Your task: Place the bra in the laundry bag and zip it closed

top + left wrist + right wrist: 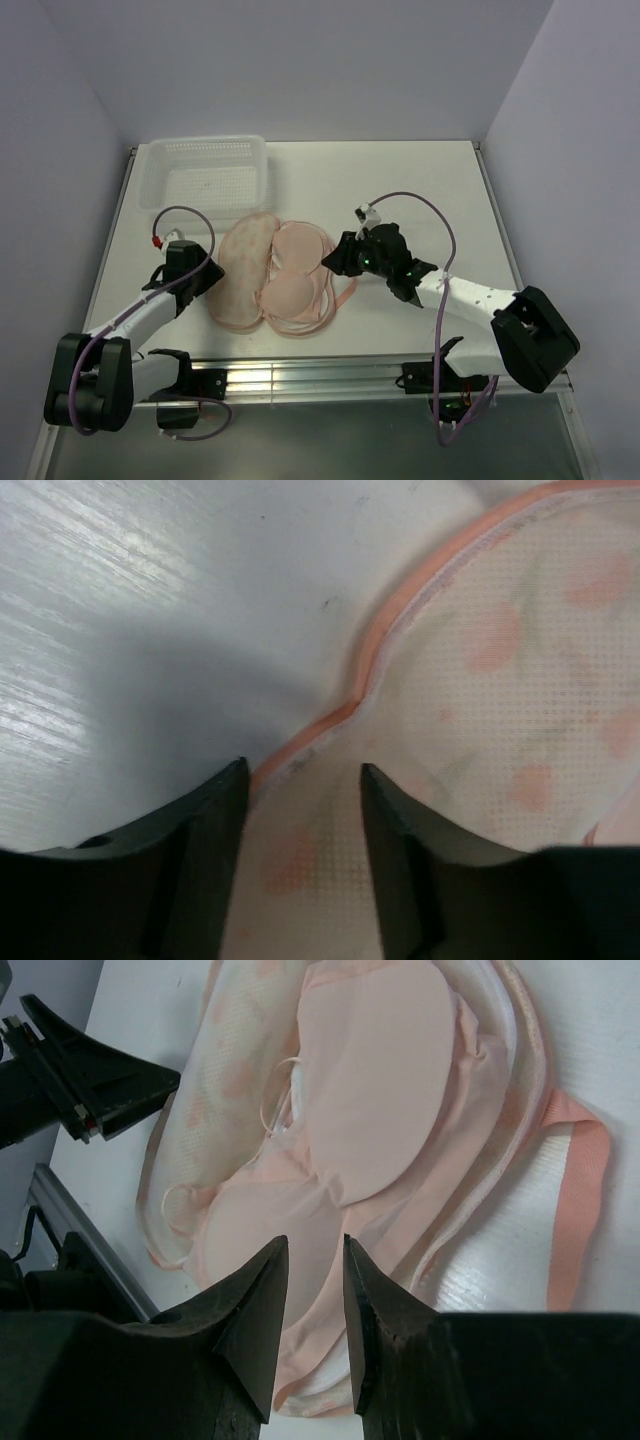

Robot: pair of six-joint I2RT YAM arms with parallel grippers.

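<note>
The laundry bag (243, 272) lies open flat in 2 halves between the 2 grippers. The bra (372, 1090) sits in the half nearer the right gripper (315, 1295), just beyond and partly under its fingertips. Those jaws stand a narrow gap apart above the lower cup, and I see nothing pinched between them.

The left gripper (300, 815) is at the outer edge of the empty half. Its jaws are well apart, and the pink zipper rim (372, 650) runs into the gap between them, with the mesh lining past the right-hand finger and bare table (150, 600) past the left-hand one. They straddle the rim but have not closed on it.

The step in hand looks like folding the empty half over the bra. My worries from here:

- If the left jaws close on mesh alone and miss the stiff rim, the half could slip free partway through the fold.
- Nothing pins the bag down, so a lift at the left jaws could drag the whole bag across the table.
- Below the right jaws the bra's edge lies close to the rim, and loose fabric there could jam the zipper.
- The pink loop (580, 1195) trails out beside the right jaws and could snag a finger.
</note>
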